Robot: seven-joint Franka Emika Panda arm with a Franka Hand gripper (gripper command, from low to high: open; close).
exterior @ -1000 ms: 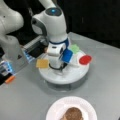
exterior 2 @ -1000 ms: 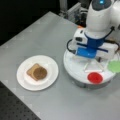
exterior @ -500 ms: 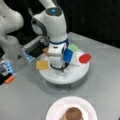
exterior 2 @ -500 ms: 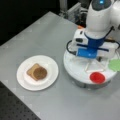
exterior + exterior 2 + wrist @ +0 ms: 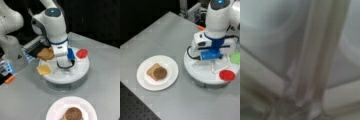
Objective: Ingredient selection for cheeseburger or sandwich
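On a white plate [image 5: 143, 82] lies a tan toast square topped with the brown patty [image 5: 158, 73], also at a front view's bottom [image 5: 73, 114]. A round white tray [image 5: 75, 75] holds the loose ingredients: another toast square [image 5: 45, 53], the yellow cheese [image 5: 44, 69], the red disc [image 5: 82, 53] [image 5: 227, 75] and the green leaf [image 5: 235, 57]. My gripper [image 5: 213, 66] hangs over the tray's middle, mostly hidden under the hand in both front views. The wrist view has only the tray's dividers, very close.
The arm's grey base [image 5: 12, 47] stands beside the tray at a front view's left. A small orange object [image 5: 10, 79] lies near the table's edge. A dark perforated board [image 5: 135, 110] borders the table at a front view's bottom left.
The tray's ingredients have turned round with the hand. The hand stays over the tray's middle, and the plate keeps its place.
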